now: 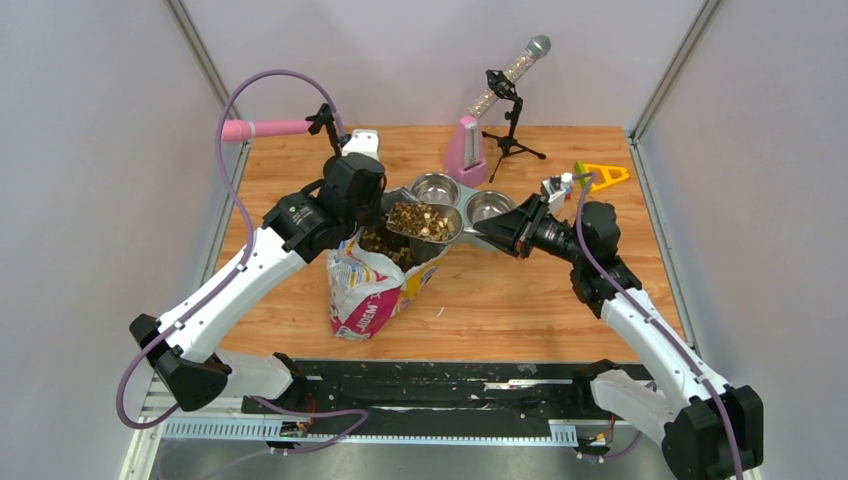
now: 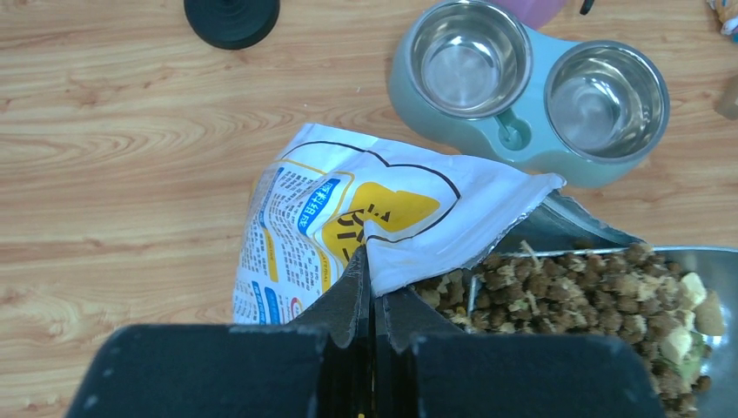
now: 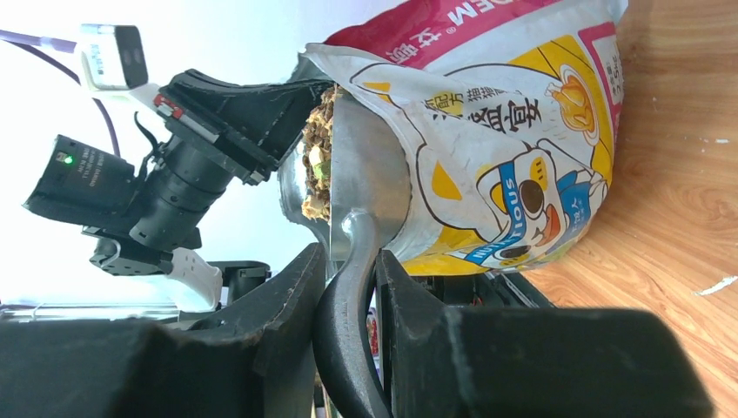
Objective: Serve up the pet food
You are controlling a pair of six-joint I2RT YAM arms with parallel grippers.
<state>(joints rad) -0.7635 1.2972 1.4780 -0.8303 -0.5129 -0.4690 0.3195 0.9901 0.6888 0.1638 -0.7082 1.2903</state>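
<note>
The pet food (image 1: 421,220) fills a metal scoop (image 1: 432,225) held level over the mouth of the printed bag (image 1: 372,292). More of the kibble (image 2: 585,286) shows in the left wrist view, heaped in the scoop and inside the bag. My right gripper (image 3: 348,258) is shut on the scoop's dark curved handle (image 3: 345,322). My left gripper (image 2: 370,261) is shut on the bag's torn white rim (image 2: 409,252) and holds it up. A teal feeder (image 2: 529,139) with two bare steel bowls sits just beyond the bag.
A pink metronome-shaped object (image 1: 465,152) and a small black stand carrying a tube (image 1: 510,92) stand behind the feeder. A pink roller (image 1: 262,129) lies at the back left, a yellow triangle (image 1: 604,176) at the back right. A black disc (image 2: 231,17) rests on the wood.
</note>
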